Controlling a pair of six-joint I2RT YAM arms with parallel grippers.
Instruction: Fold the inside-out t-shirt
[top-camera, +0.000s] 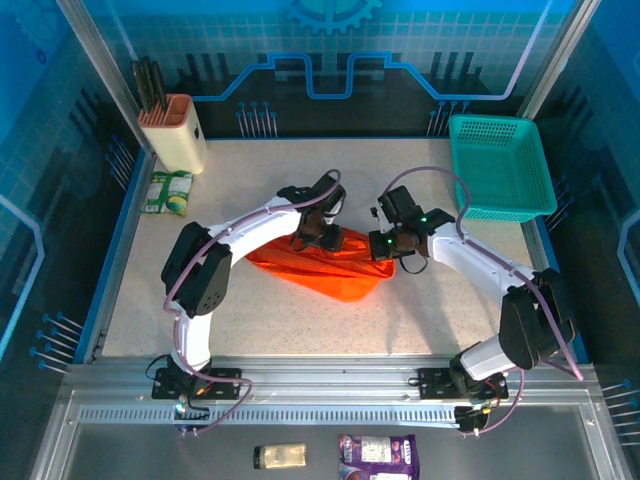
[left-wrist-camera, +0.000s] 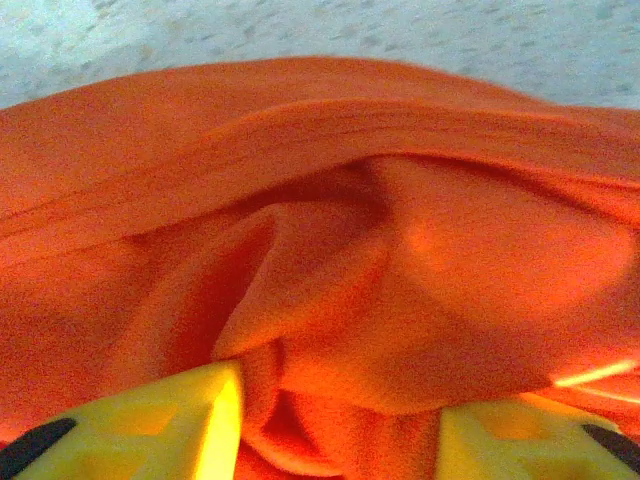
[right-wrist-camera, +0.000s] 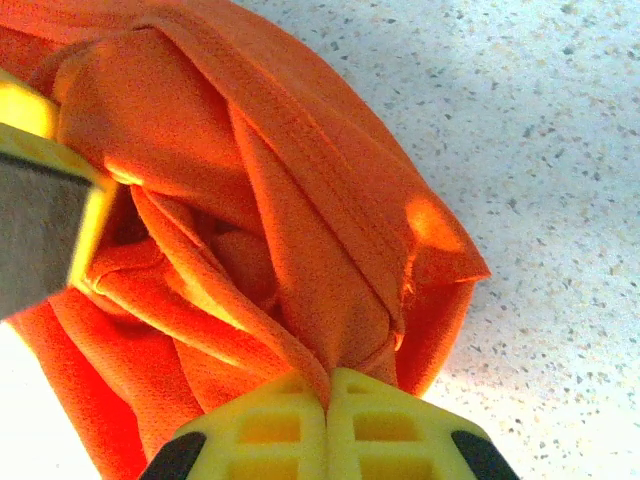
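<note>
The right gripper (right-wrist-camera: 327, 390) is closed, pinching a fold of the orange t-shirt (top-camera: 340, 268). The left gripper (left-wrist-camera: 340, 425), jaws apart, straddles a bunch, grip unclear. The shirt lies crumpled on the table (top-camera: 300, 320): draw both holds apart evenly to spread it.

the overhead view is bright and even, with a blue cast on the walls (top-camera: 60, 150) and soft shadows on the pale table (top-camera: 300, 325). the left wrist view is soft and blurred, the t-shirt (left-wrist-camera: 400, 260) a glowing, oversaturated orange. the right wrist view is sharper, its lower left corner blown out white.
</note>
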